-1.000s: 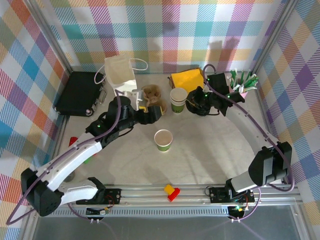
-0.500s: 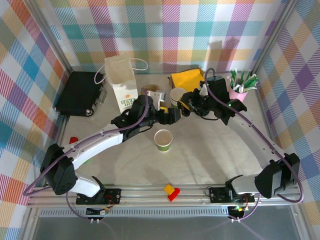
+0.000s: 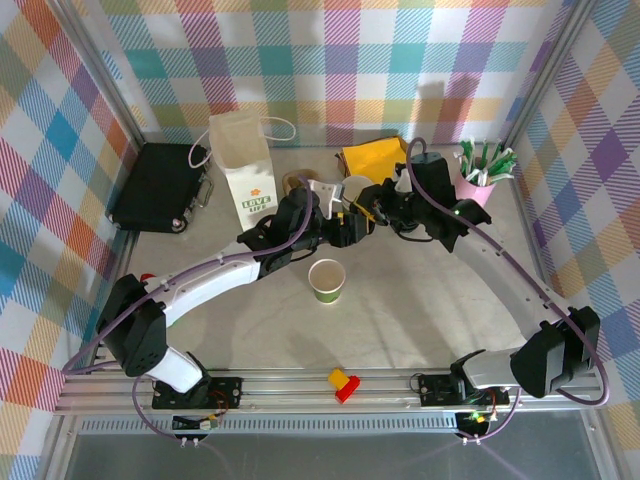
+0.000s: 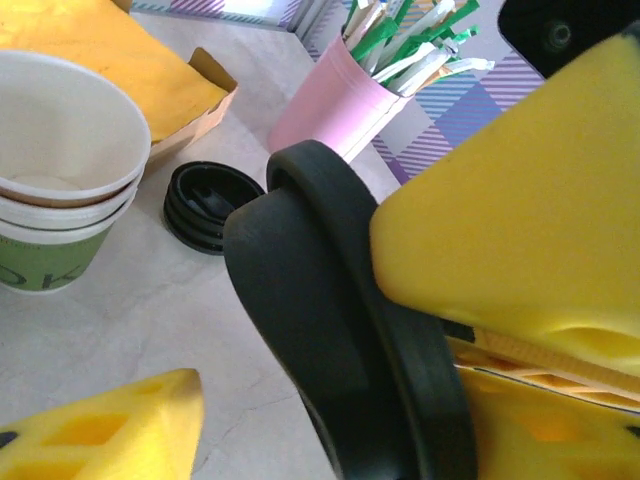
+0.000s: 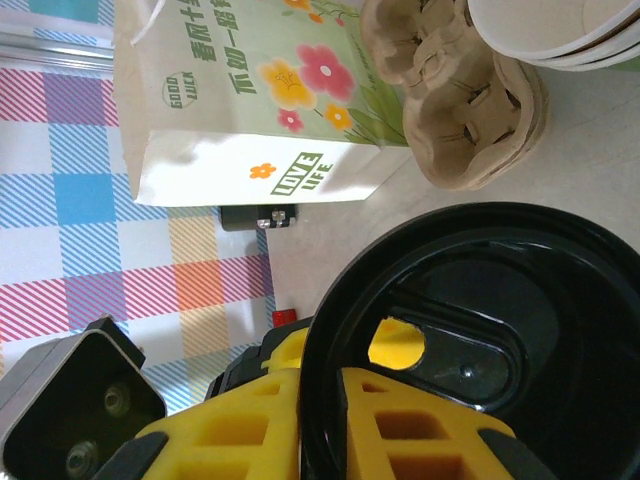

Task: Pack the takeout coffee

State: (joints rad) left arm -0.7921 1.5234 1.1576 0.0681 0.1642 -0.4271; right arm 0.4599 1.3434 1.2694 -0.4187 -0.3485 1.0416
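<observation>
Coffee lid (image 5: 520, 300) gripped in right jaws; left jaws have narrowed around it, gap remaining.

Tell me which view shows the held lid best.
Right wrist: the lid faces the camera, underside and sip hole clear. Left wrist shows it edge-on, close up. Top external shows it tiny, hard to pick out.

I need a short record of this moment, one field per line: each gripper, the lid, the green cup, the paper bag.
right gripper: shut on the black lid
left gripper: open, fingers on either side of that lid's rim, with a gap on one side
green cup: lidless, upright, apart from both grippers
white paper bag: upright at the back
lid on cup: not yet
</observation>
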